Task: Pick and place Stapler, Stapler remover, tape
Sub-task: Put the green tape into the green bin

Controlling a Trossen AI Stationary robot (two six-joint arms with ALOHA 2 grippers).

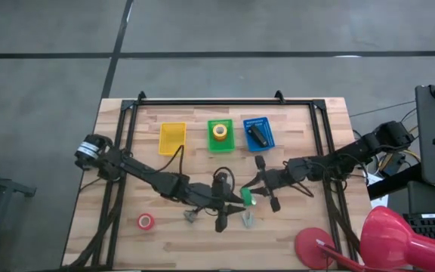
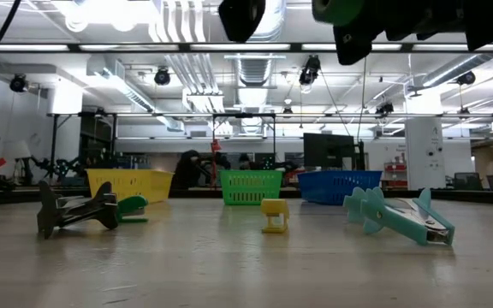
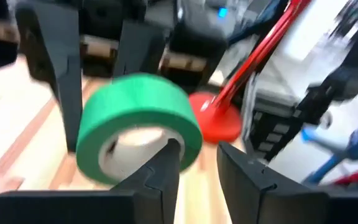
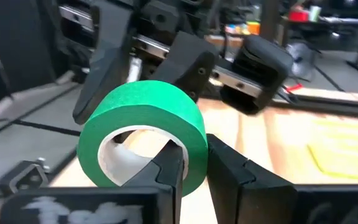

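The right hand (image 4: 191, 165) pinches the green tape (image 4: 145, 127) through its wall, one finger inside the ring, held above the bench (image 1: 202, 242) near its middle; the left hand (image 1: 221, 215) hangs just beside it, fingers slightly apart on nothing; a red tape (image 1: 146, 221) lies near the front edge; farther back, the stapler (image 1: 258, 134) rests in the blue basket (image 1: 269, 140), partly blurred.

Glossy green tape (image 4: 143, 127); matt wood table (image 1: 293, 234); plastic baskets (image 1: 172, 138).
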